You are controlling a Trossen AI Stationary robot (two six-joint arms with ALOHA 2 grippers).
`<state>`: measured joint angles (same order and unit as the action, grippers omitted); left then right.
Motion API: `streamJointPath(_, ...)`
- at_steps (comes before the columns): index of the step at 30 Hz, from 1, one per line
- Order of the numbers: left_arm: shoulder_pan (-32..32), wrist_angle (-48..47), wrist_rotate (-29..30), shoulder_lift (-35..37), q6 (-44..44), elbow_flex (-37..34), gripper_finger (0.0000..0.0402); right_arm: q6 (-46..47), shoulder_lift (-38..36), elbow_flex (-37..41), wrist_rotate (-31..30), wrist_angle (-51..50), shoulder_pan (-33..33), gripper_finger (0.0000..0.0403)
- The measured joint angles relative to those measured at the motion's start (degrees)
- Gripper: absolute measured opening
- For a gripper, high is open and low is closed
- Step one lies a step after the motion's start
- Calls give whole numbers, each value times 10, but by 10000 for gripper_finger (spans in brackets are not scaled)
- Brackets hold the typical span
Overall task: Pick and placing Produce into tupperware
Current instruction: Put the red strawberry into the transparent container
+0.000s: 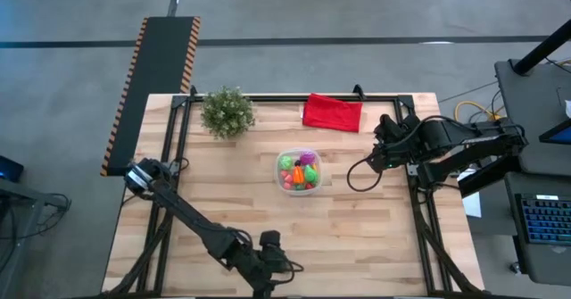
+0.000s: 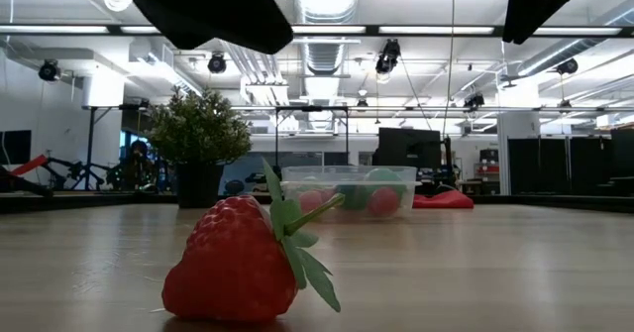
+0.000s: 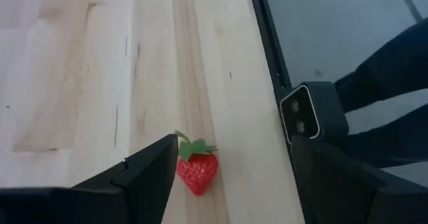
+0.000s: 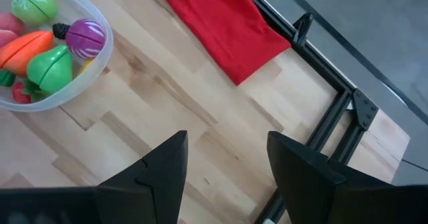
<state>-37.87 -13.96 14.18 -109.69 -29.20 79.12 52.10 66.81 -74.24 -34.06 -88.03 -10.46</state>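
Strawberry [image 2: 243,263]: toy, red w/ green leaves, lying on table [image 1: 357,219] at near edge, loose, in front of left gripper [image 3: 227,177], whose fingers stand wide apart, holding nothing. Tupperware [image 1: 299,171]: mid-table, clear; holds green, orange, purple, red produce [image 4: 47,50], pieces overlapping, count unclear. Right gripper [image 4: 227,177]: over right side of table, fingers parted, empty. Left gripper near bottom edge in high view.

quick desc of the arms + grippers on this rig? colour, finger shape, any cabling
Both arms are dark, near-black, jointed links. The right arm carries a black cable loop drooping beside its wrist. The left arm is a slim dark link run. The left gripper and right gripper each have two flat, matte black, wedge-shaped fingers with angular edges. No markings visible.
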Motion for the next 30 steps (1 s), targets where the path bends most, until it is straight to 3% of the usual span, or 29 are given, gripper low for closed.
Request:
streamJointPath(14,8,6,-12,6,-30,-52,276,-4,0,0,0,0,0,199)
streamJointPath(26,23,105,-3,-6,-19,-75,276,-54,0,0,-3,1,0,199)
streamJointPath(30,24,99,-5,-21,-19,-72,276,-57,0,0,-5,0,0,199)
